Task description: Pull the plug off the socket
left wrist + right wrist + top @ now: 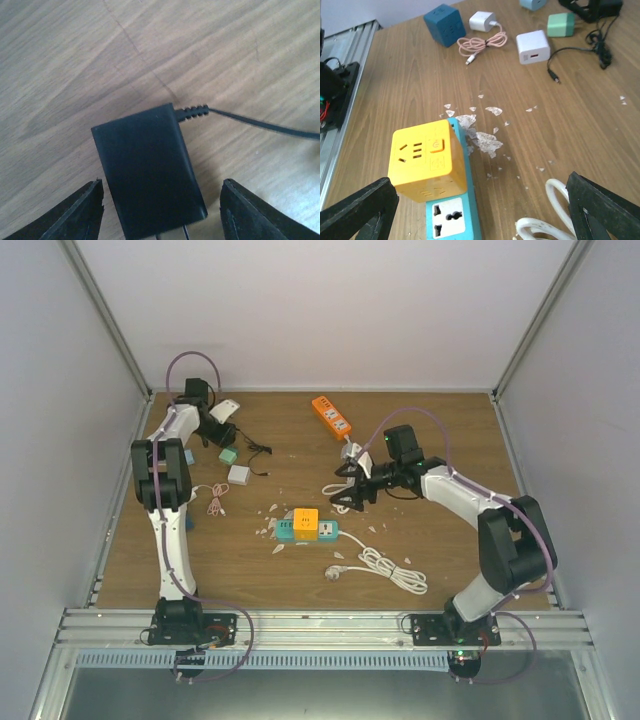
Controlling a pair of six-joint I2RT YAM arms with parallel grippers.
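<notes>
- Right wrist view: the right gripper (479, 180) has its jaws spread wide and empty. One finger sits at each lower corner of the frame, and the yellow cube adapter (427, 162) lies between and beyond them, nearer the left-hand finger.
- That cube is the plug to be pulled. It is seated in the teal power strip (452, 215), which lies flat on the wooden table (580, 125), and a free socket shows on the strip nearer the camera.
- On the other arm, the left gripper (162, 185) is parted too. Its fingers stand either side of a black power adapter (147, 170) lying on the wood, with a gap showing on both sides.
- As I judge it, the right jaws should shift across until the cube is centred, clamp its flat sides squarely, then pull straight along the pins without twisting.
- The strip looks light and may lift with the cube. The left gripper is well apart from it but could come over and pin it.
</notes>
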